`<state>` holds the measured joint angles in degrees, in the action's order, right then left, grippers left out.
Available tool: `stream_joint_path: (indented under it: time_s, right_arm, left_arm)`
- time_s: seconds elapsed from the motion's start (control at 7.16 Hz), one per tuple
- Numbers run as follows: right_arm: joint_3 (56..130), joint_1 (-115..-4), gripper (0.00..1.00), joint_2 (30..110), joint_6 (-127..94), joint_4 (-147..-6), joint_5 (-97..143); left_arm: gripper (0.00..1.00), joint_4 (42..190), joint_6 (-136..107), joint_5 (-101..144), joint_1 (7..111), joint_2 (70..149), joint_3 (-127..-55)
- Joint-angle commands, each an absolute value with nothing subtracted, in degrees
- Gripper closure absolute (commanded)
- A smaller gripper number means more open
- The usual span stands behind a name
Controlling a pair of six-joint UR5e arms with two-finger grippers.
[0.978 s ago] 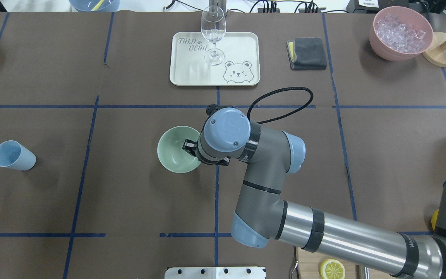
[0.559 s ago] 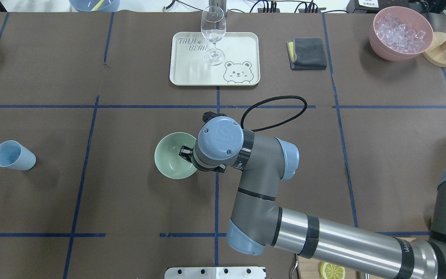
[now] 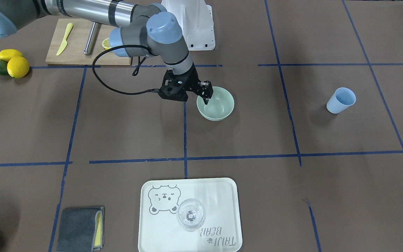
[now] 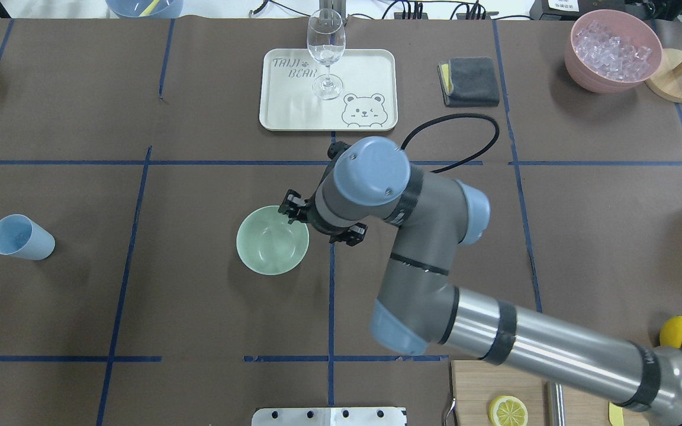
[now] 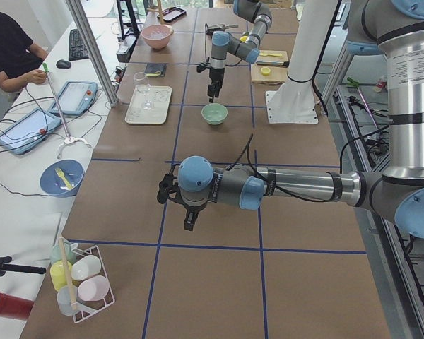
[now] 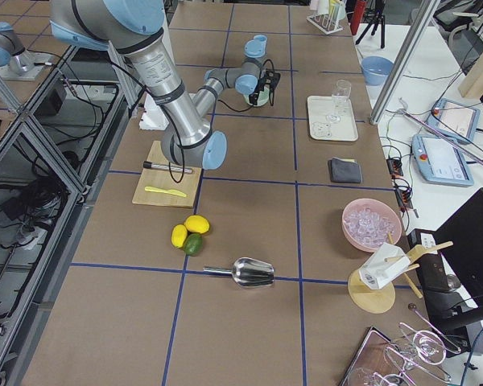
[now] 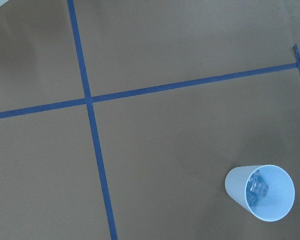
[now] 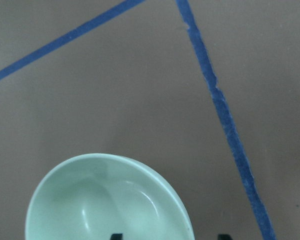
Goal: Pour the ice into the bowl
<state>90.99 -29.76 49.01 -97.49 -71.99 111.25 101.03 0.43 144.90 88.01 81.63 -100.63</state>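
The mint-green bowl (image 4: 270, 244) stands empty near the table's middle, also in the front view (image 3: 219, 105) and the right wrist view (image 8: 105, 200). My right gripper (image 4: 291, 209) hangs open just above the bowl's far right rim (image 3: 206, 96). Its two fingertips (image 8: 116, 236) show wide apart, with nothing between them. The ice (image 7: 256, 189), a few clear cubes, lies inside the blue cup (image 7: 262, 192), which stands at the table's left (image 4: 21, 236). My left gripper (image 5: 191, 217) shows only in the exterior left view, well above the table. It is open.
A cream tray (image 4: 370, 65) with a wine glass (image 4: 326, 53) stands at the back middle. A grey cloth (image 4: 470, 81) and a pink bowl of ice cubes (image 4: 613, 50) are at the back right. A cutting board with a lemon slice (image 4: 507, 410) lies near the robot.
The bowl slid a little to the left and toward the robot, then stayed put. My right gripper has since risen a little and opened, staying by the bowl's right rim.
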Motion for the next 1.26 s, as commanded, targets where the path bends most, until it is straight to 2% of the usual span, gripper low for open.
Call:
stream_joint_path:
  time_s: [0.0,0.14,0.42,0.84,0.98,1.12]
  right_arm:
    - [101.3,-39.6,0.0,61.03,-91.63,-71.54,120.91]
    - [103.25,-42.86,0.0,65.87,-85.84,-71.46,124.16]
    - [103.62,-45.79,0.0,68.2,-82.79,-71.37,127.44]
    - [103.18,-45.53,0.0,68.03,-82.88,-71.37,126.92]
    - [103.18,-45.53,0.0,68.11,-82.79,-71.37,126.91]
    - [103.27,-45.27,0.0,68.12,-82.88,-71.37,126.48]
  left_arm:
    - [0.0,108.67,-7.51,144.41,83.18,81.82,-100.36]
    - [0.0,116.81,-15.48,143.97,79.58,82.0,-100.46]
    - [0.0,140.34,-38.29,139.0,72.36,81.04,-100.46]
    - [0.0,146.14,-55.91,110.99,56.11,72.98,-109.32]
    - [0.0,150.51,-60.42,104.04,53.2,69.82,-110.47]
    - [0.02,160.82,-60.56,97.28,50.3,64.3,-110.3]
